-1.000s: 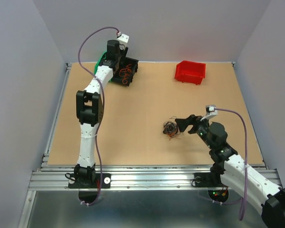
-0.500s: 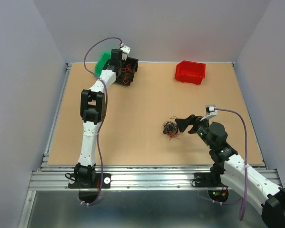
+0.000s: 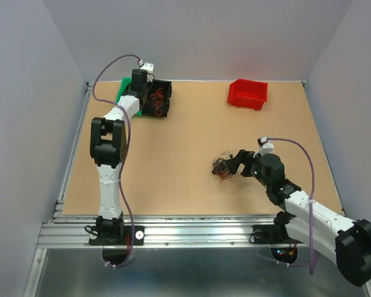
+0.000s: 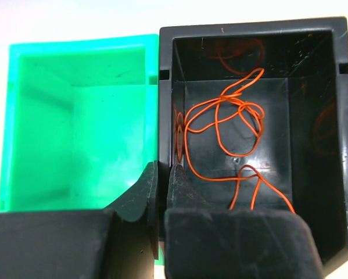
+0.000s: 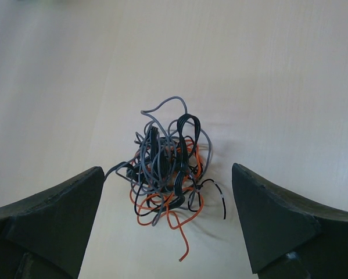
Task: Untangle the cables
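Tangled cables [image 5: 157,158] lie between the wide-apart fingers [image 5: 46,215] of the right gripper [image 5: 168,168]; left gripper [image 4: 162,177] seemingly pinches black bin [image 4: 249,29] wall

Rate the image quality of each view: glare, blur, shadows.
Left wrist: glossy black bin walls mirror the orange wire; left claw slightly soft, out of focus. Right wrist: tangle sharp, table washed pale. Top external: even light, faint shadows, tangle tiny.

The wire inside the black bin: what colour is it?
The wire is orange, shown best in the left wrist view.
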Available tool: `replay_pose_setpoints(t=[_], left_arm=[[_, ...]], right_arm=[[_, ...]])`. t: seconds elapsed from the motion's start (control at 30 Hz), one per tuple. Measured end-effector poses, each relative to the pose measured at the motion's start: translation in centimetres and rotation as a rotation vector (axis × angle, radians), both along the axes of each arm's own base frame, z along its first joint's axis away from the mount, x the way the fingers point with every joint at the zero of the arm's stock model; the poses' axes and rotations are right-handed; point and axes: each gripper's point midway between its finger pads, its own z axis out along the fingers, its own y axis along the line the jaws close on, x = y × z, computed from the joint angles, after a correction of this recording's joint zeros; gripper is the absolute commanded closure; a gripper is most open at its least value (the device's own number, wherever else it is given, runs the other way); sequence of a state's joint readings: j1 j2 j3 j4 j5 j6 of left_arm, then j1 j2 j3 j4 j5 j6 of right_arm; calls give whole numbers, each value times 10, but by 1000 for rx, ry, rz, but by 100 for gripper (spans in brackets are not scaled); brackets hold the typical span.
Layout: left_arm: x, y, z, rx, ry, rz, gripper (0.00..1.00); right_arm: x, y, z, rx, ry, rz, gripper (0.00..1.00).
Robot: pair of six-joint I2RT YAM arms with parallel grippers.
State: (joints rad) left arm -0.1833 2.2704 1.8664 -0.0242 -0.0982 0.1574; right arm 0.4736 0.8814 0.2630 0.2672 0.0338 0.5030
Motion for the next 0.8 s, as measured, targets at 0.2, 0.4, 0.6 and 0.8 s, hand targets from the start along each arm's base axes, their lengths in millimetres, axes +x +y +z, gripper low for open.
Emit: replay_pose_setpoints(t=[0.2, 0.4, 0.6, 0.8], left_arm=[[-30, -4, 0, -134, 29, 62, 92], [-71, -22, 1, -239, 48, 46, 2], [-129, -43, 0, -222, 92, -9, 2], [-158, -54, 28, -155, 8, -55, 1]], right_arm=[[1, -1, -1, -5, 5, -6, 4], [2, -2, 2, -2, -5, -13, 4], [1, 0, -5, -18, 22, -3, 30], [4, 3, -16, -48, 73, 6, 46]])
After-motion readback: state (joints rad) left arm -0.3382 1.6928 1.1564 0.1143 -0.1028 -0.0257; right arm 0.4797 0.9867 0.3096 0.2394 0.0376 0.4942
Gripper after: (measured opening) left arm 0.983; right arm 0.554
